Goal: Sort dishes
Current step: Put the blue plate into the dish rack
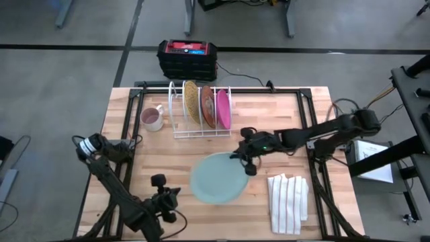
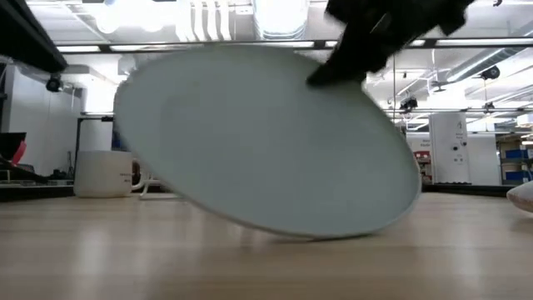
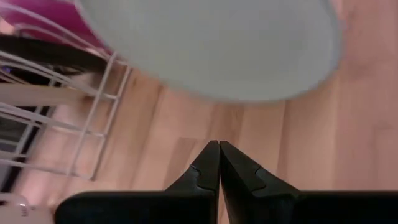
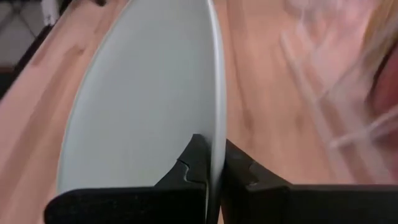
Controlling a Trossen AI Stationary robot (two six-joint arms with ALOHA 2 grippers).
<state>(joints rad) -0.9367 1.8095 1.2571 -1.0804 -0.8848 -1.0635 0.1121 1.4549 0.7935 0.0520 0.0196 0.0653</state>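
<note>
Right gripper clamps the teal plate rim, frame center, tilted on the worktop. Left gripper clenched, lower left. Three plates in rack.

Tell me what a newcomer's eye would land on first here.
The teal plate, tilted with one edge on the table's middle, pinched at its rim by the right gripper. Next, the white rack behind it holding three plates on edge. The left gripper is moving, shut, at the front.
</note>
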